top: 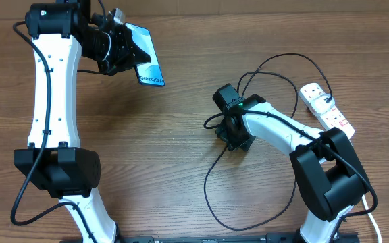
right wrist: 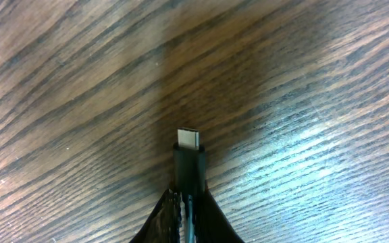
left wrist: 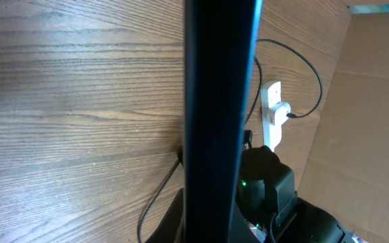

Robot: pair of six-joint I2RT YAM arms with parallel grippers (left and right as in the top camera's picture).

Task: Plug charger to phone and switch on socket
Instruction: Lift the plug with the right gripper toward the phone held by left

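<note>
The left pincer (top: 122, 46) is shut tight on one long side of the phone (top: 151, 62). It holds the phone over the far left part of the bench (top: 181, 189), blue screen up. The right pincer (right wrist: 189, 206) pinches the charger (right wrist: 189, 162) just behind its little metal tip, close above the wood. The rest of the charger loops over the bench to the white socket (top: 326, 108) on the right, and its plug sits in there. The phone and the tip are well apart.
</note>
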